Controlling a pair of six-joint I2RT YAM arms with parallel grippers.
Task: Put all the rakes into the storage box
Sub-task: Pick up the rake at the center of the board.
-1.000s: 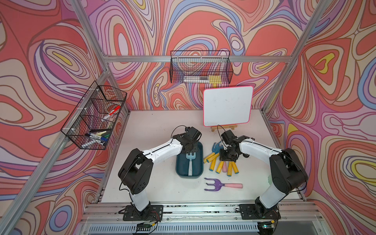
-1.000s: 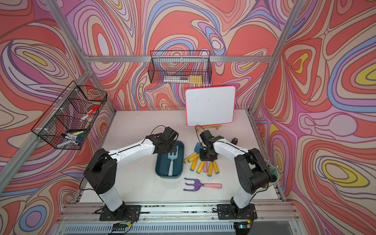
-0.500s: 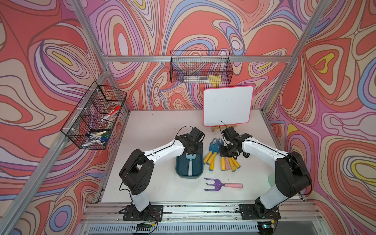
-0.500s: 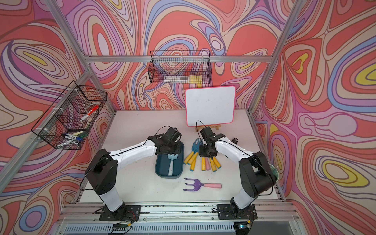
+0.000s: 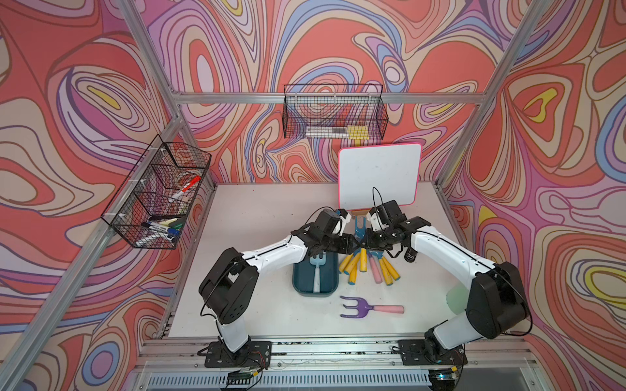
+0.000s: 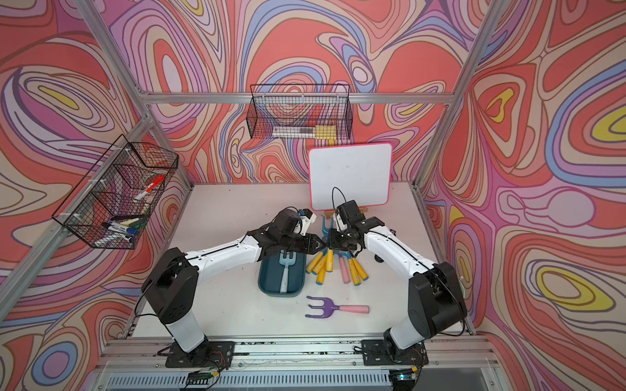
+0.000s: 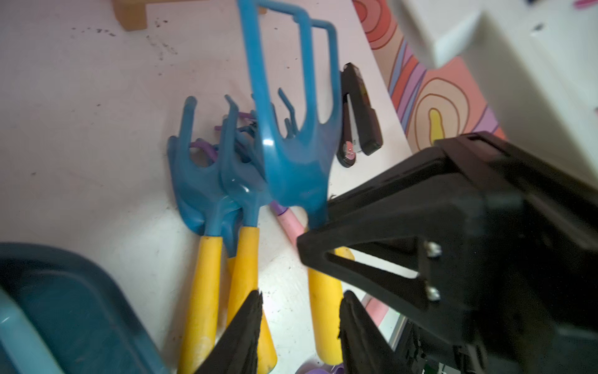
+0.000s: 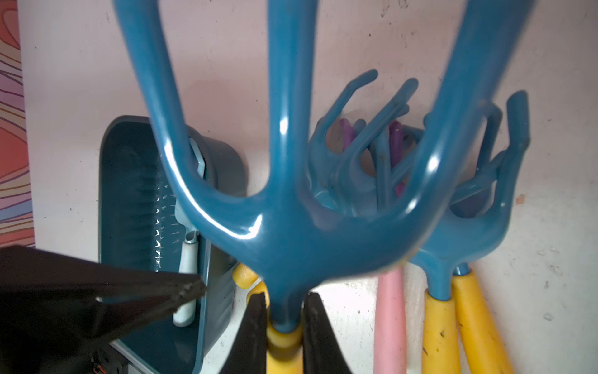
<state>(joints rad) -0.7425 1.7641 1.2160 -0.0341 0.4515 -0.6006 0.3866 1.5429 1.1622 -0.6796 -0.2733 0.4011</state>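
right fingers point(image 8: 252, 340) clamp the neck of the blue rake point(image 8: 291, 233), just where its yellow handle starts. the rake is held up above the bench point(image 5: 257, 216) at centre frame in both top views, prongs toward the top of the frame. left fingers point(image 7: 242, 336) sit just beside it, moderately parted, nothing between them. storage box point(image 5: 329, 281) lies on the bench, lower left of the held rake, with a pale blue rake point(image 5: 316, 270) inside. loose rakes point(image 5: 379, 267) are piled right of the box. purple rake point(image 5: 359, 307) lies alone, lower in frame.
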